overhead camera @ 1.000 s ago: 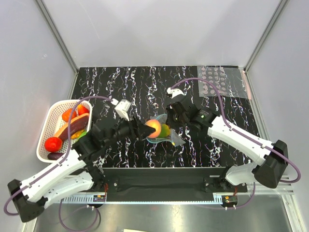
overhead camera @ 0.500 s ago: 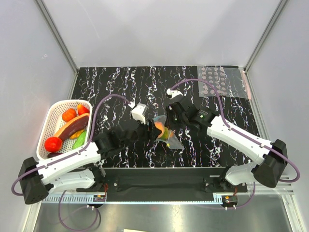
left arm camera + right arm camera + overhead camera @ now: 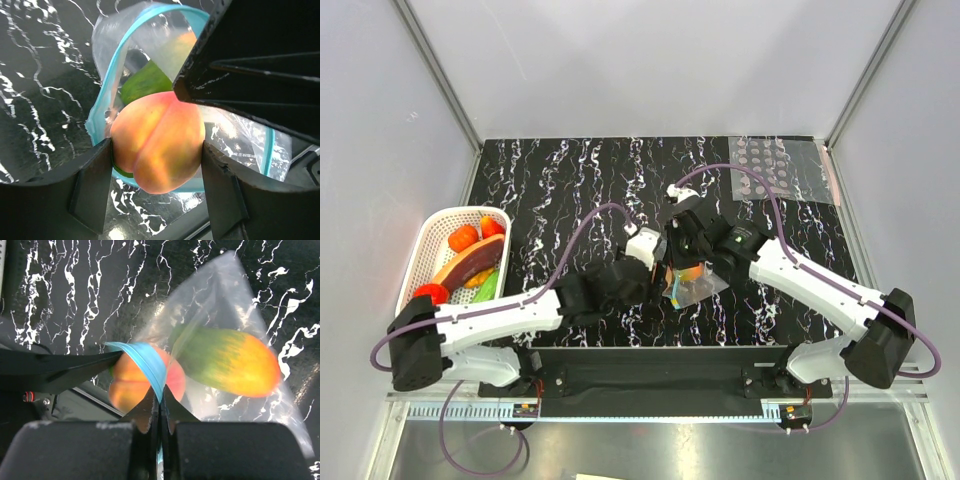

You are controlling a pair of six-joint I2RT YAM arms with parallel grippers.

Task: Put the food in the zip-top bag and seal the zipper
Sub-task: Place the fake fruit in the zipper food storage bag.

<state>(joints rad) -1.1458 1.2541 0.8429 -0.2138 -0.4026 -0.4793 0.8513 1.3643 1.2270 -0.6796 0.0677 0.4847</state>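
**Peach-coloured fruit held at the mouth of the bag**

The left gripper (image 3: 156, 150) has its two jaws clamped on the peach-coloured fruit (image 3: 159, 167), one on each side. The fruit is at the open mouth of the bag (image 3: 227, 300). In the left wrist view, the light blue zipper strip (image 3: 112, 75) curves around behind it.

The right gripper (image 3: 160, 410) has its jaws pressed together on the zipper strip and holds this edge of the bag up. A green and orange fruit (image 3: 232, 362) lies inside the bag, behind the clear plastic.

In the top view, both grippers meet at the bag near the middle of the black marbled table (image 3: 570, 180). A white basket (image 3: 421, 249) with other toy food stands at the left edge. A clear sheet with grey dots (image 3: 782, 170) lies at the far right corner, well apart from the bag.
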